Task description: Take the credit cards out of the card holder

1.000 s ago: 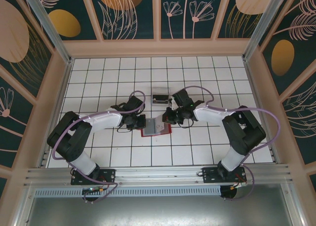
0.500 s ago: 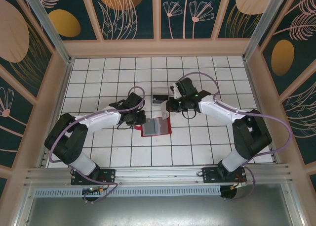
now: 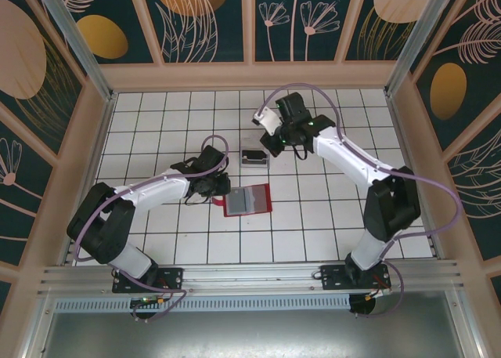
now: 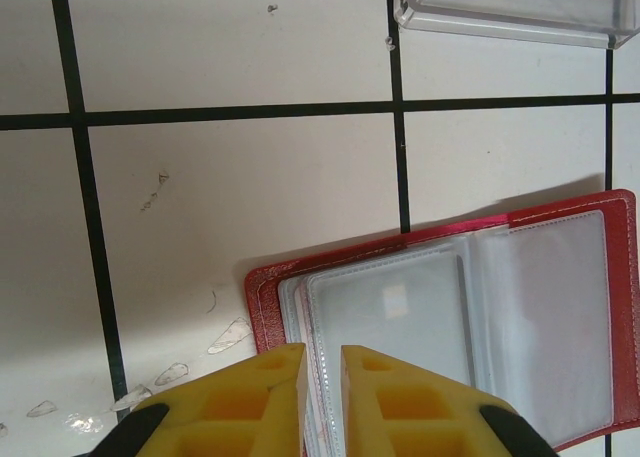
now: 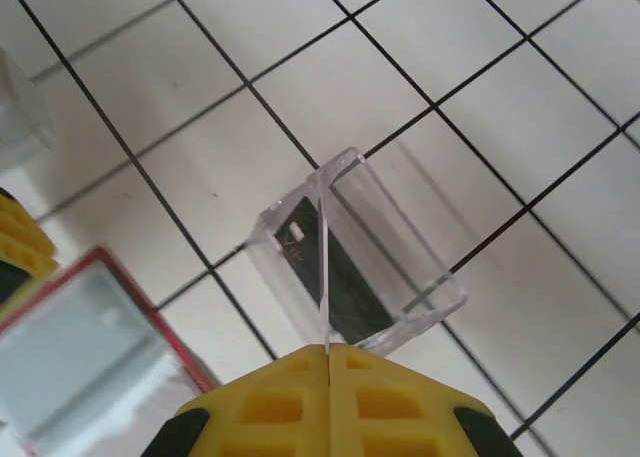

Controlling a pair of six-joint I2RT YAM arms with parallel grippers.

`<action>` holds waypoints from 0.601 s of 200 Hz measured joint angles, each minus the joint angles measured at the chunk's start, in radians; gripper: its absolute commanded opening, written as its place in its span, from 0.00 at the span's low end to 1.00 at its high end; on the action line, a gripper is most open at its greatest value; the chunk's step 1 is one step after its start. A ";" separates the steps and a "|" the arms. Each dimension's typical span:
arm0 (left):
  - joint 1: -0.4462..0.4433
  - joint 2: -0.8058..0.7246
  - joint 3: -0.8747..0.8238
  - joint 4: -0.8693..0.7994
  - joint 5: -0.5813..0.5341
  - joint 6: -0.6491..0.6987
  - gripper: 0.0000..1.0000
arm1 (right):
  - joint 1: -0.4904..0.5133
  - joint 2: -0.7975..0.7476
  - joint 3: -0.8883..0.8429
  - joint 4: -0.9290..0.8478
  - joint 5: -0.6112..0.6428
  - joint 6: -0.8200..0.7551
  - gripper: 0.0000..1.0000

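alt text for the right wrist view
Right gripper, shut on a pale credit card seen edge-on, with a clear plastic tray beyond it holding a dark card. The open red card holder lies lower left on white tiles.

A: Room at the wallet (image 3: 249, 200)?
B: Open tiles (image 3: 313, 233) near and right; left edge taken by left gripper (image 4: 322, 377).
A: And the tray (image 3: 254, 157)?
B: Just beyond the wallet, narrow strip between; overhead, right gripper (image 5: 328, 355) pinching a card (image 5: 324, 257) edge-on; right arm (image 3: 344, 158) slanting across the tiles to its right.
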 measured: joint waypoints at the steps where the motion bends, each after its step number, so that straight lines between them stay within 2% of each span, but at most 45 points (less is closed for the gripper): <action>1: 0.000 0.000 0.000 0.000 0.000 0.001 0.19 | 0.000 0.000 0.000 0.000 0.000 0.000 0.00; 27: 0.000 0.000 0.000 0.000 0.000 0.009 0.19 | 0.000 0.089 0.082 -0.072 0.029 -0.214 0.00; 63: 0.000 0.000 0.000 0.000 0.000 0.010 0.19 | -0.002 0.203 0.217 -0.179 0.045 -0.414 0.00; 120: 0.000 0.000 0.013 -0.006 -0.024 0.021 0.19 | -0.004 0.333 0.459 -0.323 0.008 -0.573 0.00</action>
